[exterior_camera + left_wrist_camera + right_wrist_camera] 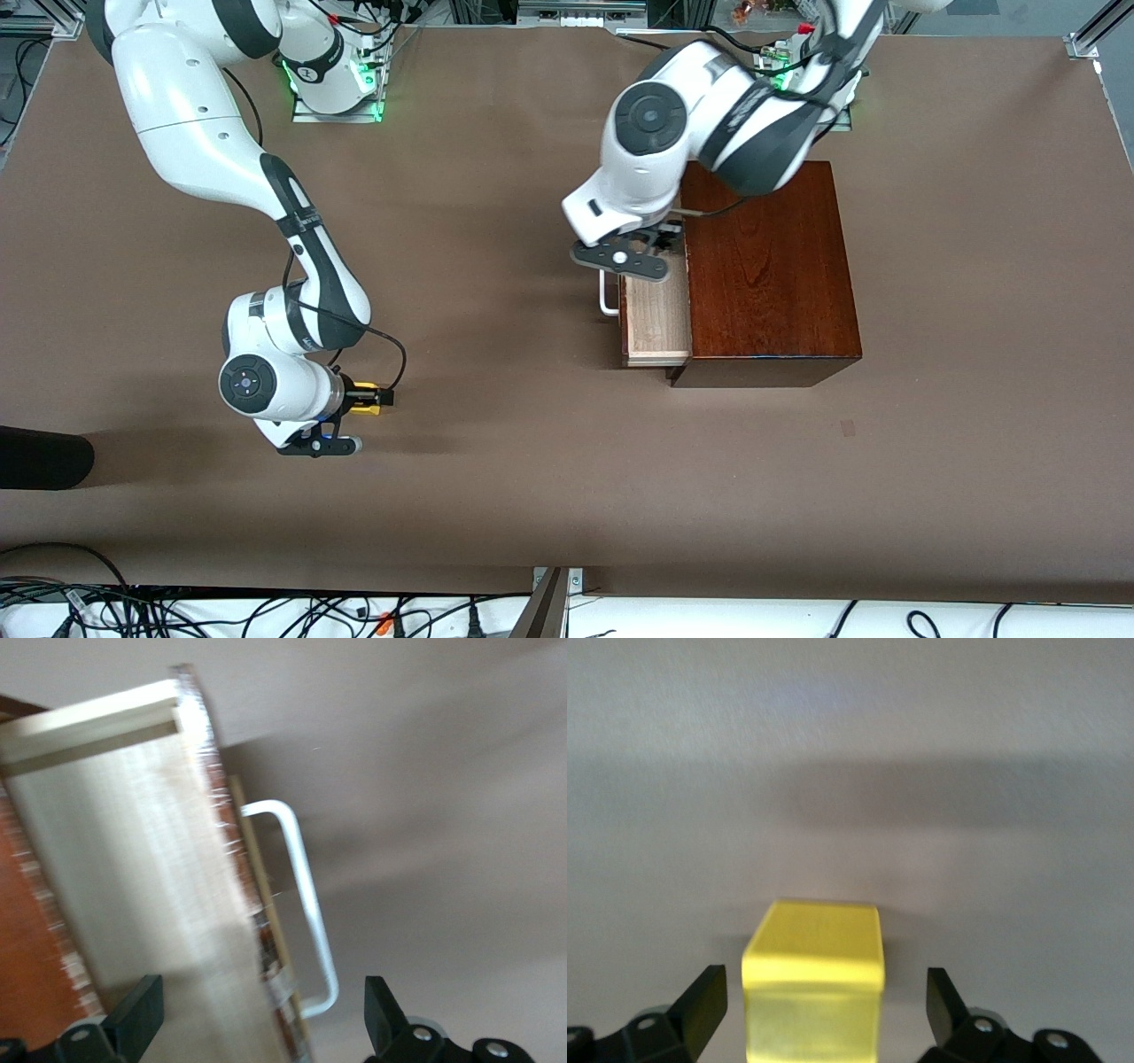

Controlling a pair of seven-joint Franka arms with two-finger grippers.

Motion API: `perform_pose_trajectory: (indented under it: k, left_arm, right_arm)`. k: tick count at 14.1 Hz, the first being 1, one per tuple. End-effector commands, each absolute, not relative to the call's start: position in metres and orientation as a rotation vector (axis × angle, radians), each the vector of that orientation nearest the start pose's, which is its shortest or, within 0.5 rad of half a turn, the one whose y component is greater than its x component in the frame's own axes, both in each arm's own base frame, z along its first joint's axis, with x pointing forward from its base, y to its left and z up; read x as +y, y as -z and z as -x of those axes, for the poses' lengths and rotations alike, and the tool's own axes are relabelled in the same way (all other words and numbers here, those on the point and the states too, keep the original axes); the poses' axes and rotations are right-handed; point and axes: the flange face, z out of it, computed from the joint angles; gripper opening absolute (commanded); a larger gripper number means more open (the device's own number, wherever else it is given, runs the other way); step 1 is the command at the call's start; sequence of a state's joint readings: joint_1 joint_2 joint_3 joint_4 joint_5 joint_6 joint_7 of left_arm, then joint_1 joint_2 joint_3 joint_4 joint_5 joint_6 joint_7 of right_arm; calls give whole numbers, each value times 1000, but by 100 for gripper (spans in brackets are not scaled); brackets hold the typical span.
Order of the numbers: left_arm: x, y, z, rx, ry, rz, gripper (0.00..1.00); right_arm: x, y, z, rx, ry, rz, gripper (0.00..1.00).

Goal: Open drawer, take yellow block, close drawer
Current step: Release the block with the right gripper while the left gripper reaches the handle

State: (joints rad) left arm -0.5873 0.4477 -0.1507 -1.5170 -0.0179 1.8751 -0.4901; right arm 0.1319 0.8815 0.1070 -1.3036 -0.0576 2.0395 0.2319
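Nearest the front camera: right gripper [321,440] low over bare table [532,496] toward the right arm's end, fingers spread wide, yellow block [814,950] between them, untouched, apparently resting on the cloth (contact with the surface hard to confirm). Extraction done, then. Farther off: drawer [657,319] partly out of the mahogany box [771,266], to the left. Left gripper [266,1028] spread over its handle [301,904], gripping nothing. Drawer's farther end hidden under that arm.
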Motion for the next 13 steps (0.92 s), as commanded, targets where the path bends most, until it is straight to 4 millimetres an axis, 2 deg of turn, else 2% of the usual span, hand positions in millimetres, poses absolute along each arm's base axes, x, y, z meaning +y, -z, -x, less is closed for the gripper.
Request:
perform_pose_trajectory:
  k: [1, 3, 5, 7, 8, 11, 13]
  left_arm:
    - [-476, -375, -501, 322, -171, 3136, 100]
    - [-505, -351, -476, 325, -143, 3089, 100]
    - [-525, -326, -456, 286, -90, 3014, 100]
    - [-547, -314, -439, 250, -19, 3006, 100]
    - [-551, -306, -437, 224, -15, 3006, 100]
    - [-554, -287, -433, 275, 23, 2952, 100]
    - [-558, -274, -435, 338, 79, 2941, 100]
  right_arm:
    - [143, -266, -706, -7, -287, 3146, 100]
    - [117, -309, -705, 41, -286, 3154, 100]
    - [95, -345, -702, 28, -283, 3157, 100]
    - [69, -378, -694, 25, -257, 3174, 100]
    - [57, -398, -684, 28, -239, 3185, 100]
    - [35, -450, -635, 68, -192, 3209, 100]
    - [23, -485, -614, 85, -136, 3215, 100]
